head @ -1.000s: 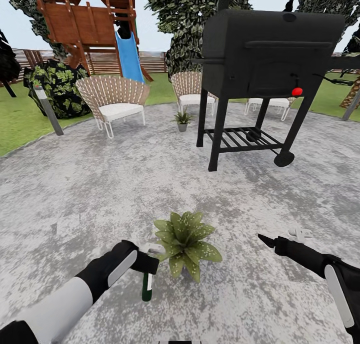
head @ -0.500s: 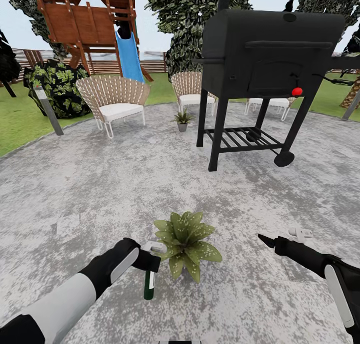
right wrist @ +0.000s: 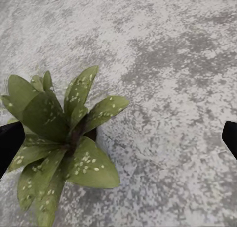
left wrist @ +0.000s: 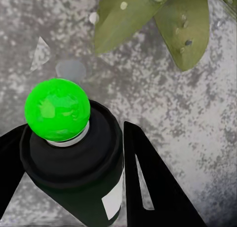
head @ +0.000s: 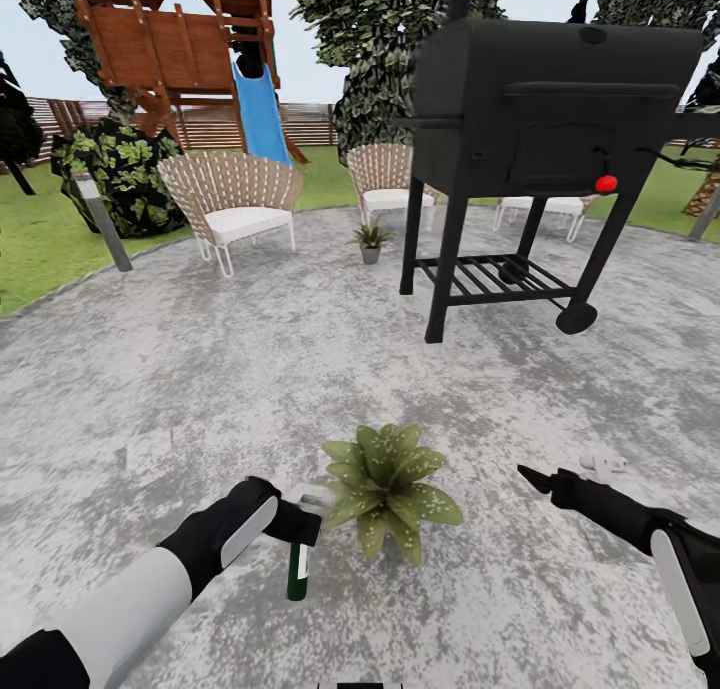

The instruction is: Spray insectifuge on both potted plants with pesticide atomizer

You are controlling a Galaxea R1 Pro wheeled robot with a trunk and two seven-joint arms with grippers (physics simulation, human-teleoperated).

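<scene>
The pesticide atomizer (head: pixel 298 567) hangs bottom-down in the left gripper (head: pixel 296 522), whose 2 fingers are closed on the bottle's upper part, just beside the near potted plant (head: pixel 392 486) on the grey paved circle (head: pixel 200 369). In the left wrist view the bottle's round green end (left wrist: pixel 57 109) sits between the dark fingers (left wrist: pixel 148 182), with speckled leaves (left wrist: pixel 148 19) close ahead. The right gripper (head: pixel 535 481) hovers on the plant's other side, spread wide and holding nothing. The second potted plant (head: pixel 371 238) stands well apart, between the wicker chairs (head: pixel 232 201) and the black grill (head: pixel 540 159). The likely risk is incomplete cover: spraying from 1 side may miss the far leaves, and the bottle could knock a leaf.
</scene>
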